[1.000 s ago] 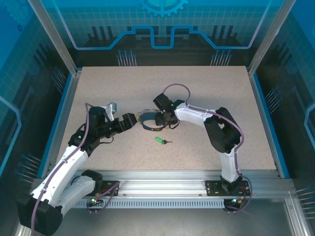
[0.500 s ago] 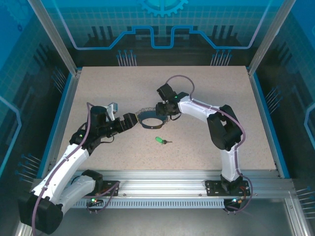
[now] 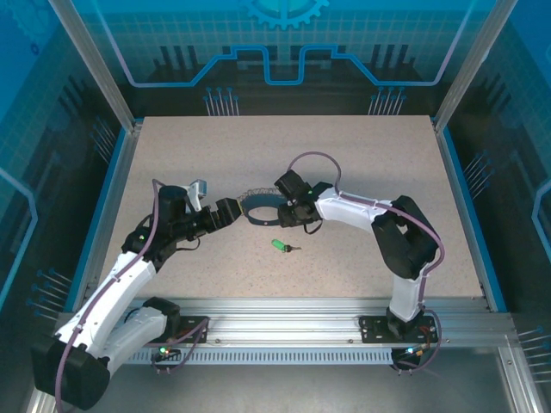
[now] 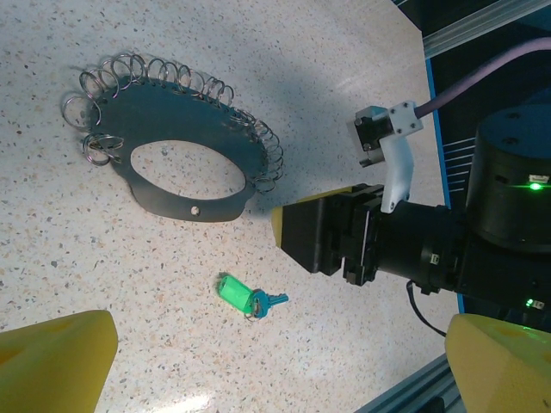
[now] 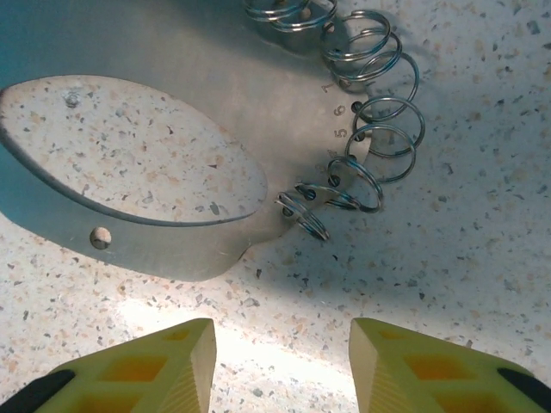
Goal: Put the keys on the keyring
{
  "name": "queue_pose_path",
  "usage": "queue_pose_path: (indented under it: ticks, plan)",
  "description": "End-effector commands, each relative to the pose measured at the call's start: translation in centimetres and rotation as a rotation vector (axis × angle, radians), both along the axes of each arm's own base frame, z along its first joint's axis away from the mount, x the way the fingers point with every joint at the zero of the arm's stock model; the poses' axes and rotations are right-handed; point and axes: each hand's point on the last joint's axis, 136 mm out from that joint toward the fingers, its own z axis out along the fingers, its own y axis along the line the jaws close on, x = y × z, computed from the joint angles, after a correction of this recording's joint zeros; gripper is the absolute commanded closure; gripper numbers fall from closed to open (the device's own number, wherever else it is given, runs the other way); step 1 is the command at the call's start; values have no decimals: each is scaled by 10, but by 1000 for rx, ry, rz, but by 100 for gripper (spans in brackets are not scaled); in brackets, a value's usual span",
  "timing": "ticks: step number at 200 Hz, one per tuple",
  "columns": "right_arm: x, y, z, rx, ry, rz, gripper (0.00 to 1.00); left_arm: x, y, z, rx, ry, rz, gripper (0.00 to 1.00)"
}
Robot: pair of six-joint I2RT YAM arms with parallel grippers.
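The dark teal flat oval keyring band, edged with silvery wire loops, lies on the speckled table between the left gripper and right gripper, both spread open and empty, with the tiny green-headed key just beside it.

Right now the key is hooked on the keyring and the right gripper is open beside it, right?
No: the key lies loose on the table, apart from the keyring, as the left wrist view shows. The right gripper is open beside the keyring.

Light was bright, overhead; soft shadows on the speckled beige tabletop. Right wrist close-up had glare near blurred yellow plastic fingertips.
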Motion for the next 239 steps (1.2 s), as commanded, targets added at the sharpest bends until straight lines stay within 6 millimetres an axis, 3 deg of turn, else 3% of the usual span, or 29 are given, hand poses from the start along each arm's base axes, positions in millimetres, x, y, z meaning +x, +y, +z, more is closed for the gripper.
queue_pose_path:
  ticks: [1, 55, 118, 179, 239]
  plan:
    - [4, 11, -9, 19, 0, -4, 56, -3, -5, 2, -19, 3, -16, 1]
    - [19, 17, -20, 17, 11, -2, 61, 0, -5, -2, -15, 12, -6, 1]
    - [32, 20, -16, 43, 1, 10, 68, 2, -6, -6, -8, 23, 0, 1]
    - [22, 3, -9, 44, -9, -2, 69, 2, -7, -6, -9, 24, 1, 1]
    - [19, -8, -21, 46, 10, -31, 63, 6, -11, -5, -12, 26, -6, 1]
